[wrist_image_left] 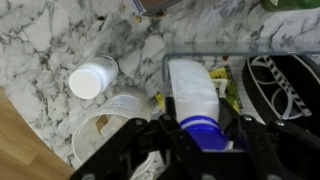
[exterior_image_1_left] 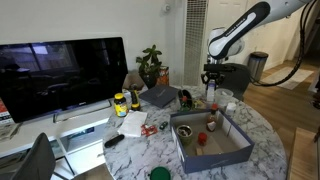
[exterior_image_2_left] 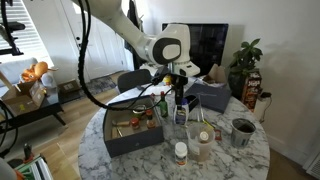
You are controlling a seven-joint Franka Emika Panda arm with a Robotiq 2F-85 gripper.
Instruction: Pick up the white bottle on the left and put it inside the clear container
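Observation:
My gripper [wrist_image_left: 205, 135] is closed round the blue cap of a white bottle [wrist_image_left: 192, 90], seen from above with a finger on each side. Both exterior views show it under the gripper [exterior_image_2_left: 180, 88] [exterior_image_1_left: 212, 80], upright by the grey tray. I cannot tell if it is lifted off the table. A small plain white bottle [wrist_image_left: 93, 77] stands on the marble to its left, also visible in an exterior view [exterior_image_2_left: 180, 153]. The clear container [wrist_image_left: 112, 118] sits beside that bottle, near the table edge, and also shows in an exterior view [exterior_image_2_left: 200, 145].
A large grey tray [exterior_image_2_left: 128, 143] [exterior_image_1_left: 215, 152] holds small items. A yellow-labelled jar [exterior_image_1_left: 120, 103], a dark cup [exterior_image_2_left: 241, 131], a potted plant [exterior_image_1_left: 151, 65] and a monitor [exterior_image_1_left: 65, 75] are around the round marble table. A black patterned packet [wrist_image_left: 285, 85] lies right of the gripper.

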